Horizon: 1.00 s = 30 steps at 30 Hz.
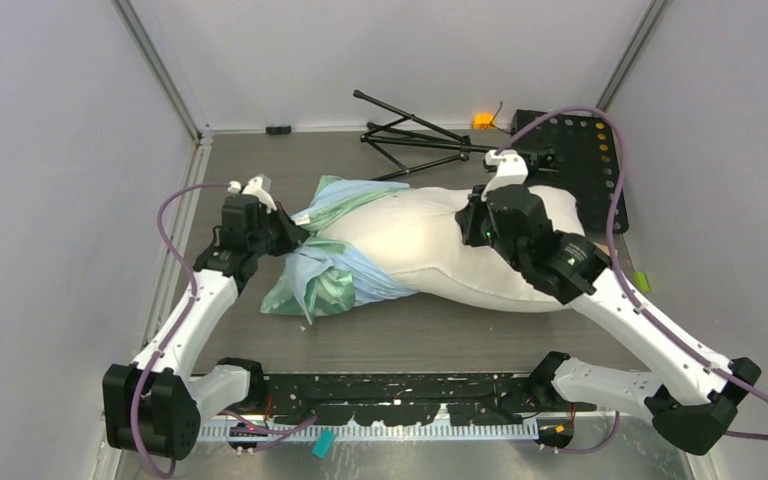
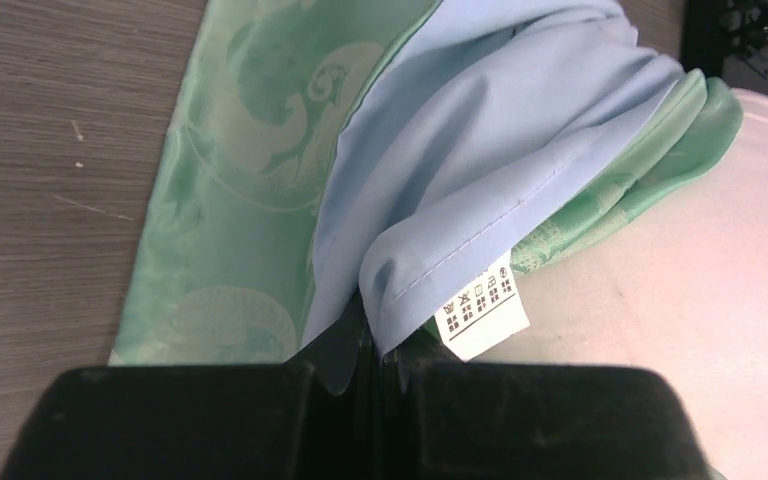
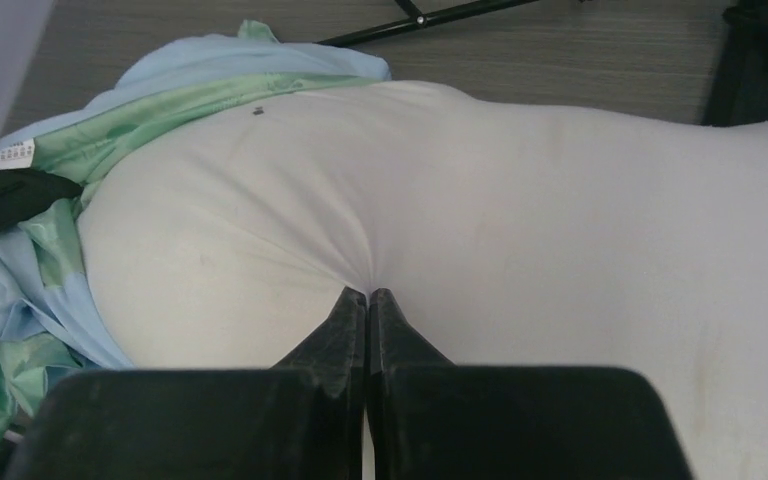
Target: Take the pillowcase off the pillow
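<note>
Pillow (image 1: 430, 250) lies across mid counter (image 1: 410, 335), long axis left-right, mostly bare white w/ a small dark speck near its left end. Pillowcase (image 1: 335, 270) is bunched at pillow's left end, covering only that end, rest spilling onto the counter on the near-left; mint green face and light blue face both show. L hand (image 1: 295, 232) is at the case's left side, fingers clamped together on the blue stitched hem (image 2: 460, 240). White care tag (image 2: 482, 310) hangs just right of the pinch. R hand (image 1: 470, 225) sits on top of pillow toward its right half, fingers (image 3: 345, 320) pressed together pinching the white pillow cover, w/ fabric puckers running into the tips. Far side of counter: folded black tripod (image 1: 410, 135), small orange item (image 1: 482, 121), black perforated plate (image 1: 585, 150) at far right, pillow's right end touching or overlapping it
</note>
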{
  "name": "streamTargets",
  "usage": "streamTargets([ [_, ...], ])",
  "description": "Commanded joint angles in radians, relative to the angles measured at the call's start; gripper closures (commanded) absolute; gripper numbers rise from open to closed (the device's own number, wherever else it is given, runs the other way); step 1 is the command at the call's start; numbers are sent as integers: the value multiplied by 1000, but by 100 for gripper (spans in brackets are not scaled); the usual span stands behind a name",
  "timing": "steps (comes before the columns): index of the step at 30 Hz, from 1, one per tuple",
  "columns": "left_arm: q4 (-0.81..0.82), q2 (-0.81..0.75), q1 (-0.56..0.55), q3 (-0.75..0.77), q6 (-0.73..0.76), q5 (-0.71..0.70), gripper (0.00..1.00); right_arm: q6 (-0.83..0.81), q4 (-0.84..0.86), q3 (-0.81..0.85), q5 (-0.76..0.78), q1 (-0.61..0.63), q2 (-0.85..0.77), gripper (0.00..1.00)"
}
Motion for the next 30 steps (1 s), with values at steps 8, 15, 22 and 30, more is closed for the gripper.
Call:
streamTargets([
  [8,-47,46,68,181,59,-114,100,-51,-53,104,173,-50,-76,100],
  [15,-98,210,26,510,55,12,100,-15,-14,180,85,-50,84,100],
  [22,-292,299,-1,645,125,0,29,-58,-19,156,-244,-34,206,16],
  [30,-520,110,-281,575,124,-376,18,-194,-120,143,-101,143,293,11],
])
